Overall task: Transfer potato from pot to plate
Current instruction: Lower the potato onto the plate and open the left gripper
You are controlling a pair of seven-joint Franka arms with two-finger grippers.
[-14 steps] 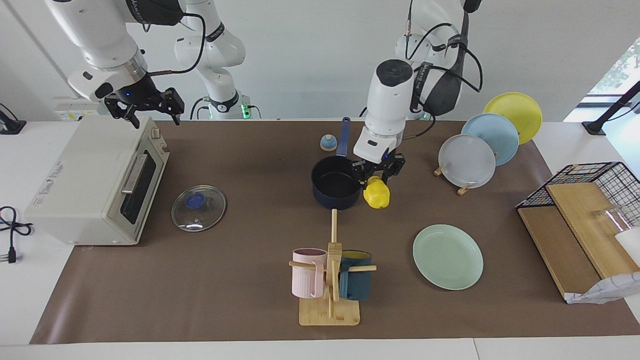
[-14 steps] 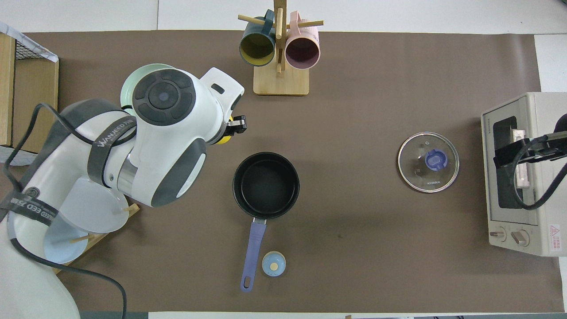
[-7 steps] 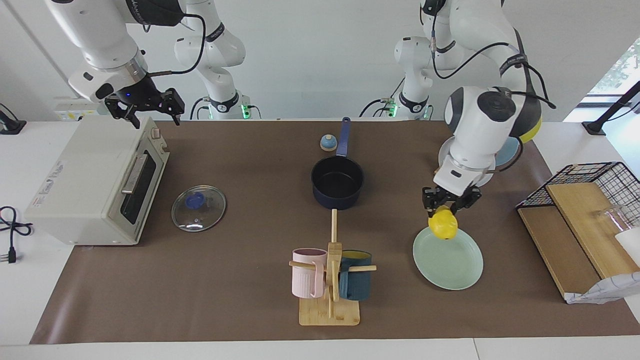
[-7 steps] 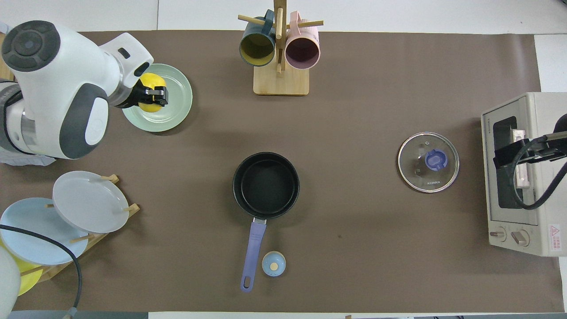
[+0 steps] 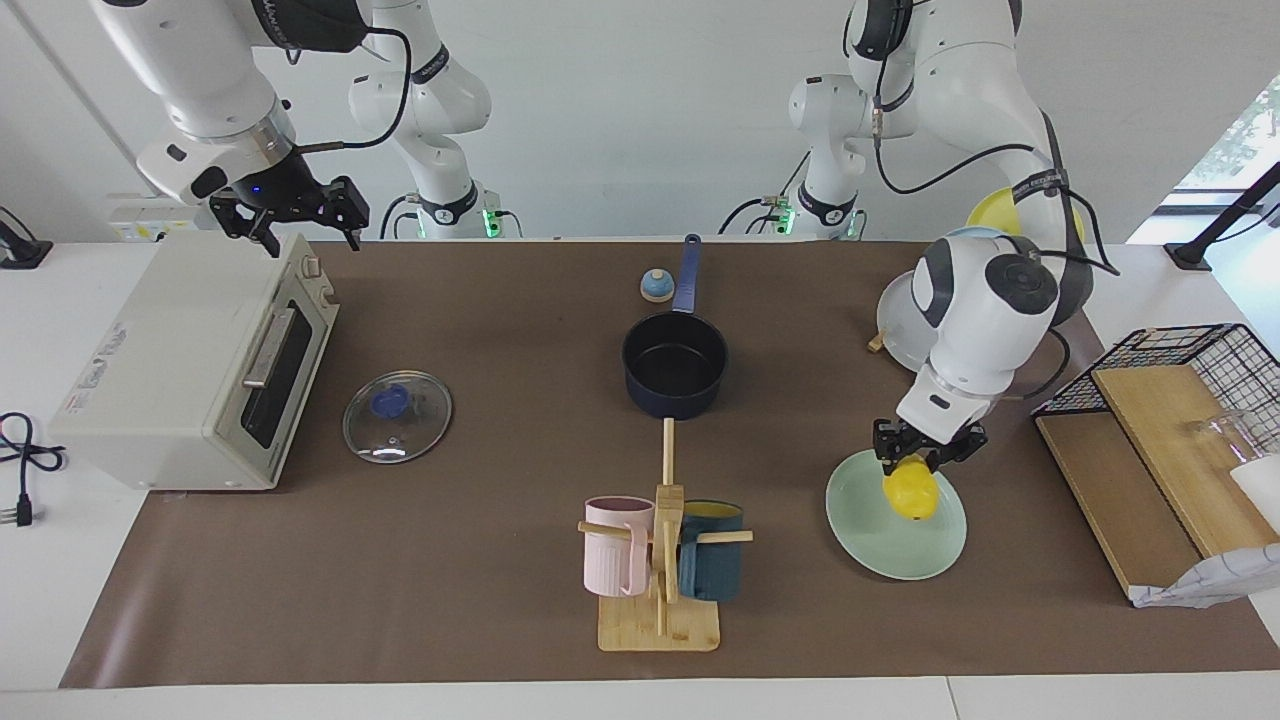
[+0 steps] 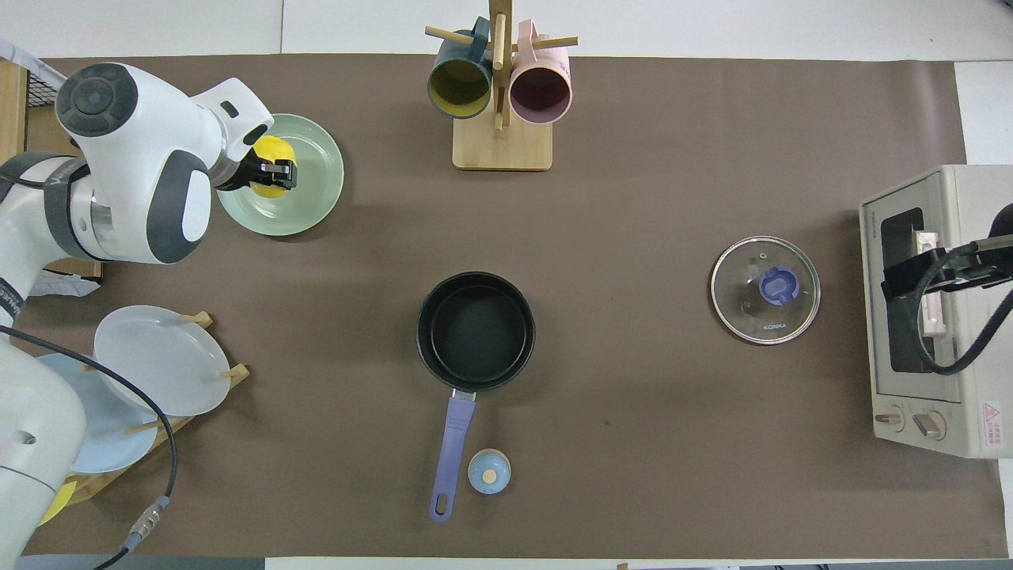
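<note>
The yellow potato (image 5: 911,492) (image 6: 271,150) is held in my left gripper (image 5: 922,468) (image 6: 269,168), low over the mint-green plate (image 5: 880,540) (image 6: 313,194); I cannot tell whether it touches the plate. The gripper is shut on it. The navy pot (image 5: 674,366) (image 6: 476,330) stands empty in the middle of the table, its handle pointing toward the robots. My right gripper (image 5: 290,218) (image 6: 922,279) waits above the toaster oven (image 5: 190,365) (image 6: 934,309), fingers open and empty.
A glass lid (image 5: 397,415) (image 6: 764,289) lies beside the oven. A mug rack (image 5: 662,560) (image 6: 500,95) with pink and teal mugs stands farther from the robots than the pot. A plate rack (image 6: 150,364), a small blue knob (image 5: 656,286) and a wire basket (image 5: 1190,370) are also here.
My left gripper carried the potato from beside the pot to over the mint-green plate and then lowered it toward the plate. The right arm has not moved.
</note>
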